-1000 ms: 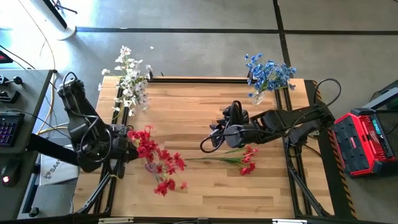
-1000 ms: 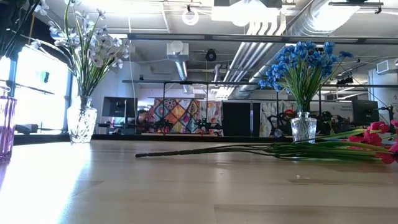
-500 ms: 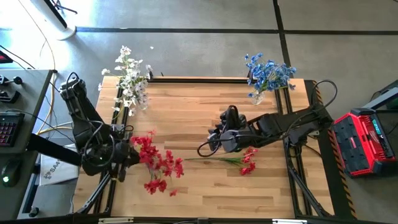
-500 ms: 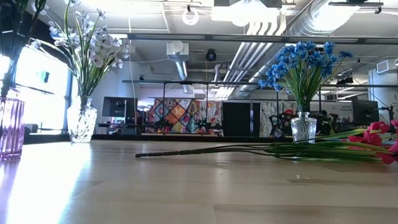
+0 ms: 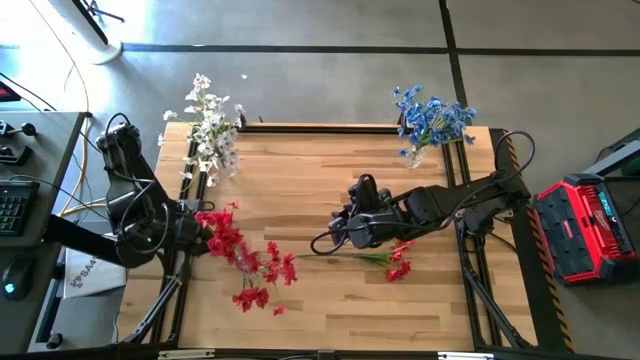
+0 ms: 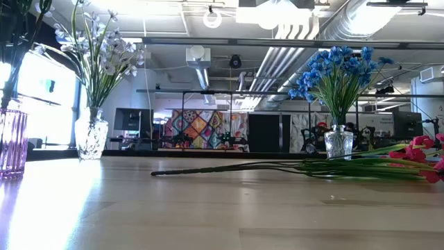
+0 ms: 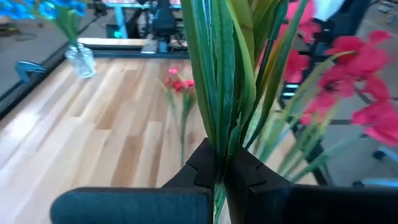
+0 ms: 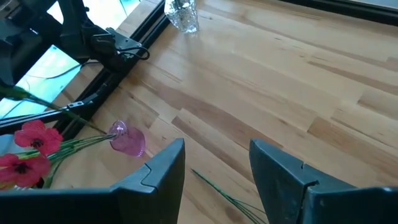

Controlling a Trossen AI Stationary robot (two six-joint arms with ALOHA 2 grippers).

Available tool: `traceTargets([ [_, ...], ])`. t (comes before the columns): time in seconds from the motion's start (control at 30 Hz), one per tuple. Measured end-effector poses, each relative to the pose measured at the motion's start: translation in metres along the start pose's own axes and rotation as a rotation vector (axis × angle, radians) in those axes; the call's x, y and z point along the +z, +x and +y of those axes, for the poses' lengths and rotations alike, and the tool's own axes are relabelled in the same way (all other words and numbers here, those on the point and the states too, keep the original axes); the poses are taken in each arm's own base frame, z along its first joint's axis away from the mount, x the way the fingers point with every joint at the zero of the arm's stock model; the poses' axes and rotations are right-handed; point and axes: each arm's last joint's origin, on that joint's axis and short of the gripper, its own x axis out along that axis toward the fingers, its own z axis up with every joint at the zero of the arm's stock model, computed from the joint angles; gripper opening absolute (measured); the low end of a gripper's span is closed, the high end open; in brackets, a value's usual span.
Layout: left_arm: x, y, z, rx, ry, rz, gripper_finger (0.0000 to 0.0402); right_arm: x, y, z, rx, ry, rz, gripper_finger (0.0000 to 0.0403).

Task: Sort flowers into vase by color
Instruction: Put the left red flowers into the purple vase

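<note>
My left gripper point(image 5: 197, 237) is at the table's left edge, shut on a bunch of red flowers point(image 5: 245, 265). The bunch leans toward the near edge. Its stems run to the mouth of a pink vase point(image 8: 127, 140) standing upright point(image 6: 12, 142). One loose red sprig point(image 5: 375, 256) lies flat on the table; its thin stem point(image 6: 229, 167) points left. My right gripper point(image 5: 322, 243) hovers open over that stem's free end point(image 8: 208, 182), touching nothing. White flowers point(image 5: 210, 135) and blue flowers point(image 5: 432, 118) stand in clear vases at the far corners. My left gripper point(image 7: 221, 171) pinches several green stems and leaves of the red bunch point(image 7: 221, 124) between its two fingers, partway along their length. The stems fan out beyond the fingers to the red blossoms point(image 7: 367, 62). The bunch is tilted, not flat on the table.
The clear vase with white flowers point(image 6: 91, 135) is far left, the one with blue flowers point(image 6: 338, 142) far right. Bare wood lies between them and along the near edge. A keyboard sits off the left side, a red case point(image 5: 590, 225) off the right.
My right gripper has sunk a little and shifted slightly toward the near edge, over the loose sprig's stem, staying open. My left gripper has shifted the red bunch a little, and the pink vase has slid slightly toward the right.
</note>
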Motion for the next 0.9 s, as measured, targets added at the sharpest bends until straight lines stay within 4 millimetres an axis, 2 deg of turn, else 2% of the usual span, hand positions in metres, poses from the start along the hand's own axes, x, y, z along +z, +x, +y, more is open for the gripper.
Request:
traceTargets([
  [0.27, -0.002, 0.001, 0.002, 0.059, 0.008, -0.015, 0.0, 0.0, 0.0, 0.0, -0.001, -0.001, -0.001, 0.0167],
  [0.5, -0.025, 0.008, 0.002, 0.073, -0.046, 0.022, 0.0, 0.0, 0.0, -0.001, -0.006, -0.004, 0.002, 0.0167],
  [0.63, -0.031, 0.011, 0.002, 0.078, -0.055, 0.029, 0.0003, -0.001, 0.001, 0.0, -0.002, -0.005, 0.017, 0.0168],
  [0.73, -0.035, 0.012, 0.002, 0.084, -0.066, 0.029, 0.0017, -0.009, 0.011, 0.003, -0.002, -0.023, 0.097, 0.0178],
  [0.9, -0.037, 0.012, 0.002, 0.07, -0.05, 0.05, 0.0074, -0.034, 0.045, 0.008, -0.1, -0.085, 0.237, 0.0214],
])
